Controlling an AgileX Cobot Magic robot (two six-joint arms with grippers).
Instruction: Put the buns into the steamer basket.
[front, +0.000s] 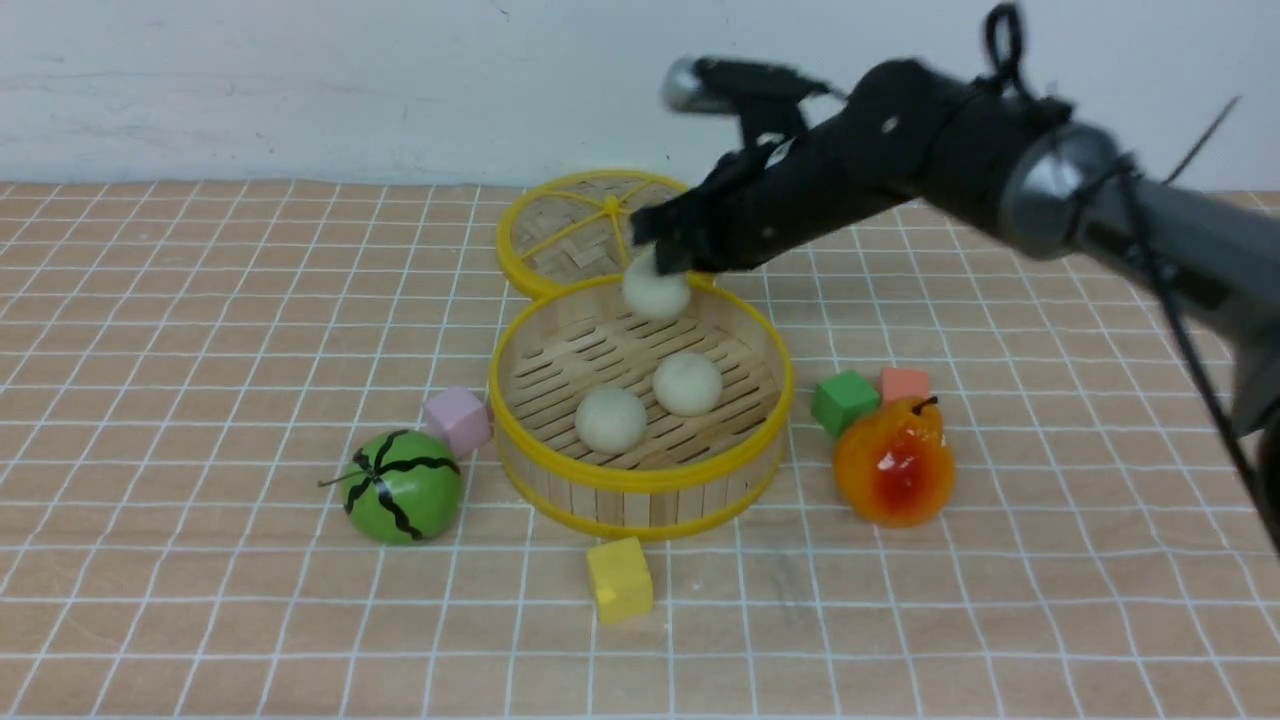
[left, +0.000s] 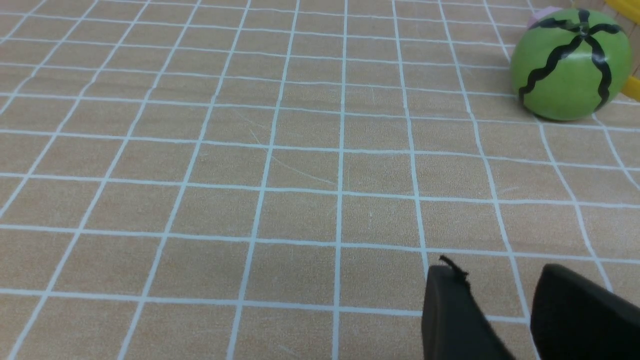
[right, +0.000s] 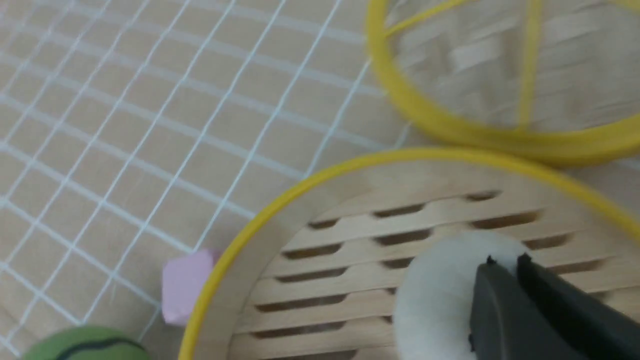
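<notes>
Front view: the right tool (front: 668, 257) is closed on the third bun (front: 656, 290) and holds it in the air just above the back rim of the steamer basket (front: 640, 482).
Buns in basket: the near bun (front: 611, 419) and the far bun (front: 687, 384) lie close together on the slatted floor.
Handling: the buns look light, soft and easily dented. They are smooth and round, so a released bun may roll. A gentle pinch across the middle seems best.
Right arm pose: it reaches in from the right, angled down toward the basket's back edge, in front of the lid (front: 570, 235).
Left tool (left: 497, 280): it sits low over the worktop (left: 200, 175) with fingers apart and nothing between them. The watermelon ball (left: 570, 65) lies well apart from it.
</notes>
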